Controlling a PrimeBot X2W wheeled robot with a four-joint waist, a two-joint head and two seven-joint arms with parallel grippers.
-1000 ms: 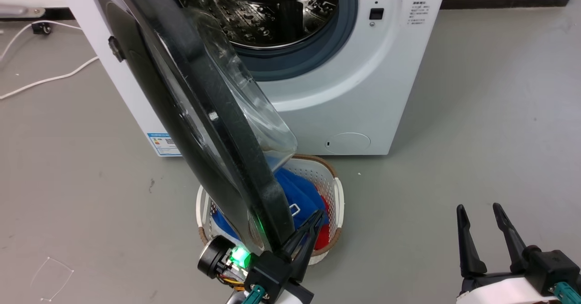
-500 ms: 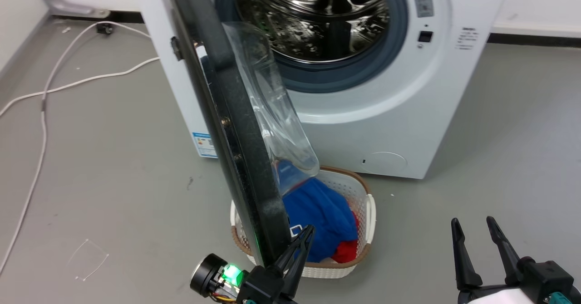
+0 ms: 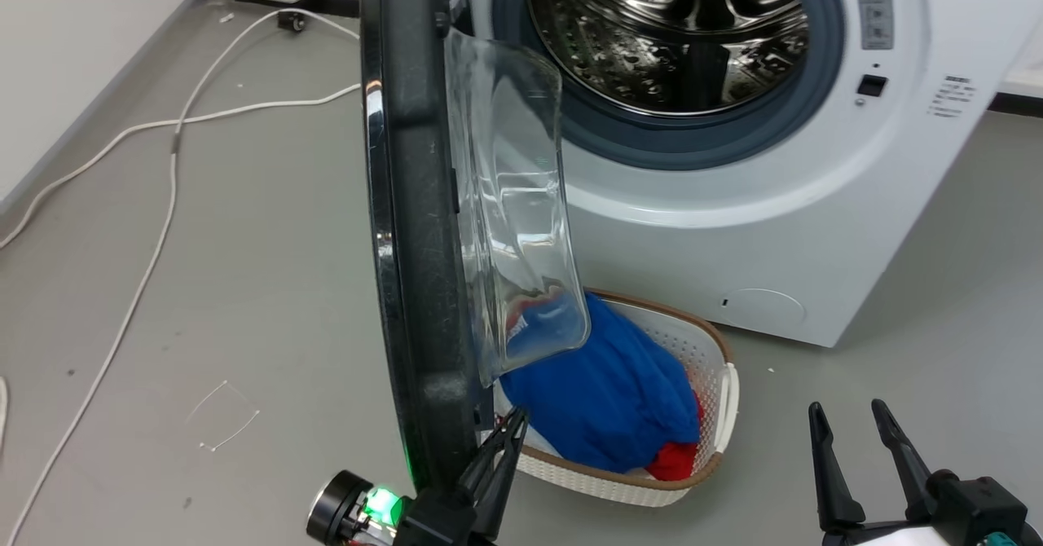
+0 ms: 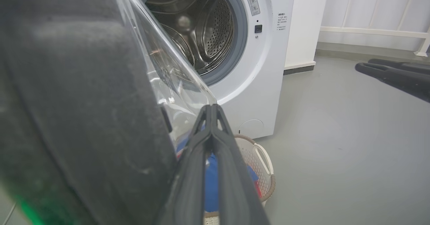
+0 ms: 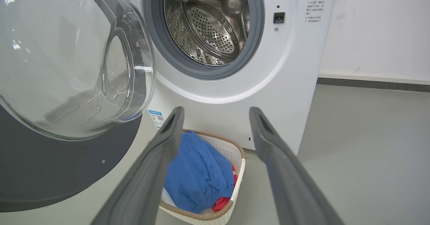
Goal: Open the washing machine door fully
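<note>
The washing machine door (image 3: 420, 204) stands open, edge-on in the head view, sticking out from the front of the machine at about a right angle, its clear glass bowl facing the steel drum (image 3: 684, 33). The left claw (image 3: 515, 417) is pinched shut with nothing between its fingers, and sits just beside the lower inner rim of the door; I cannot tell whether it touches. The right claw (image 3: 846, 407) is spread wide and empty, well apart from the door over the grey floor. Below the door, a white laundry basket (image 3: 603, 481) holds blue cloth (image 3: 611, 383).
</note>
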